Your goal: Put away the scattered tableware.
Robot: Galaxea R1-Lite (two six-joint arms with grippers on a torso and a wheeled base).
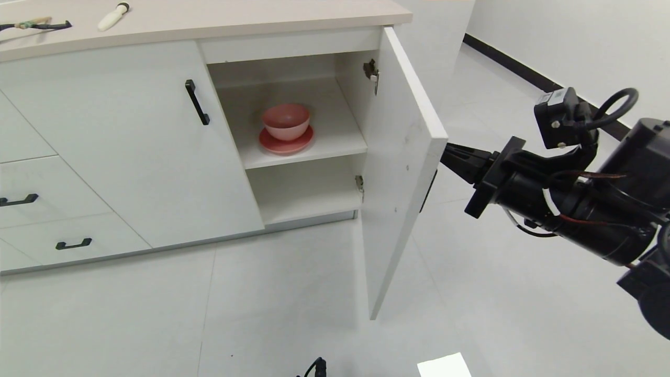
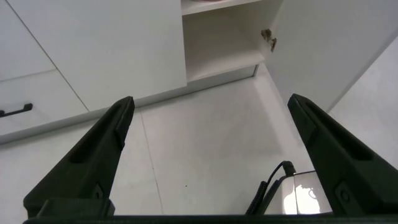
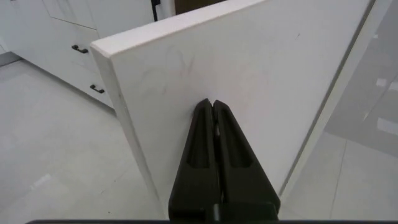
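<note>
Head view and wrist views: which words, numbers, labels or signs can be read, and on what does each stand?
No text is readable.
Small sticker on the wrist camera above the right end effector: print too small to read.
The cabinet door, pink bowl and red plate: no print visible.

A closed door [image 1: 120, 146] with a black handle [image 1: 197, 102] stands beside drawers [image 1: 52, 193], and a black skirting [image 1: 513, 65] runs between wall [image 1: 565, 36] and floor [image 1: 104, 314].

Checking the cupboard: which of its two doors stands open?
The right door, swung out toward the right gripper; the left door, showing its black handle, is shut.
</note>
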